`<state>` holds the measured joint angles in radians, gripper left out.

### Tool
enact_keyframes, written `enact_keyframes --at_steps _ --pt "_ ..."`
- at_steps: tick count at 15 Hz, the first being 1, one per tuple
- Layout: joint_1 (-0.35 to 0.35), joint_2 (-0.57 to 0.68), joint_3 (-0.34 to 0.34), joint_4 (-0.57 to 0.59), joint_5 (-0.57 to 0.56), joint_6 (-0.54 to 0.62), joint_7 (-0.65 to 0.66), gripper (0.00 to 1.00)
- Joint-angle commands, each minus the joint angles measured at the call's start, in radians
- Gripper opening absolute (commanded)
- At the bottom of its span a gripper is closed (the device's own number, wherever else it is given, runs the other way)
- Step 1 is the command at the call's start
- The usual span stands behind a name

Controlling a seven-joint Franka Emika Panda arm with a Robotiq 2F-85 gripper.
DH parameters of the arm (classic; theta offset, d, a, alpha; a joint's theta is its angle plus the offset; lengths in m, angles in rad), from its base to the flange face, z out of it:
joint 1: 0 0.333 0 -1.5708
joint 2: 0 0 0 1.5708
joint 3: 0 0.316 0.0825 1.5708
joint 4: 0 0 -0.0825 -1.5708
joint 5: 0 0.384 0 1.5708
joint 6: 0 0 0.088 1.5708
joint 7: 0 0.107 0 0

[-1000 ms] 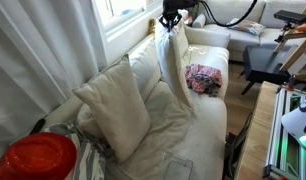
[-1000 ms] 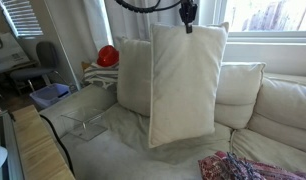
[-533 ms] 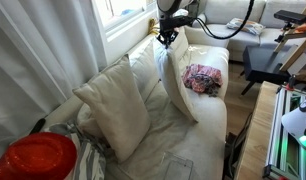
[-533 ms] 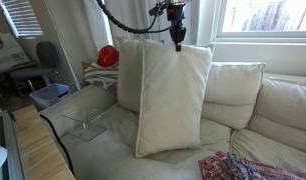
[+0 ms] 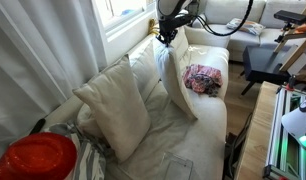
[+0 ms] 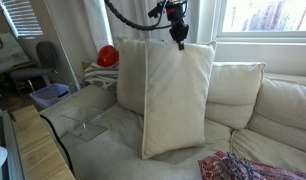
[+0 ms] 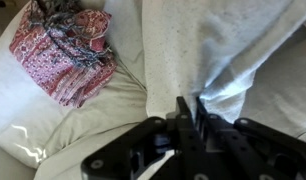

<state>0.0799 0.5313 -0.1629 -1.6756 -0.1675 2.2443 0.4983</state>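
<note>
Above the cream sofa (image 6: 285,112), the gripper (image 6: 178,42) is pinched tight on the top edge of a square, pebbly-woven cream pillow (image 6: 175,100). The pillow hangs upright, its lower edge down at the seat. The arm reaches in from above, fingers pointing straight down, and a crumpled red patterned cloth (image 7: 61,52) lies nearby.

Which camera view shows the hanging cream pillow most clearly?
In an exterior view the cream pillow shows its whole front face. In an exterior view it is nearly edge-on; the wrist view shows only its bunched top.
</note>
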Motion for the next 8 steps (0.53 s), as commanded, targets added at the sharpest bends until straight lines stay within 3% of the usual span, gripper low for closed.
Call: enact_keyframes --at_steps 1,8 --pt "0.036 -0.079 -0.016 -0.062 -0.132 0.002 -0.071 0.02" --pt "0.029 -0.174 0.016 -0.186 -0.33 0.076 -0.261 0.02"
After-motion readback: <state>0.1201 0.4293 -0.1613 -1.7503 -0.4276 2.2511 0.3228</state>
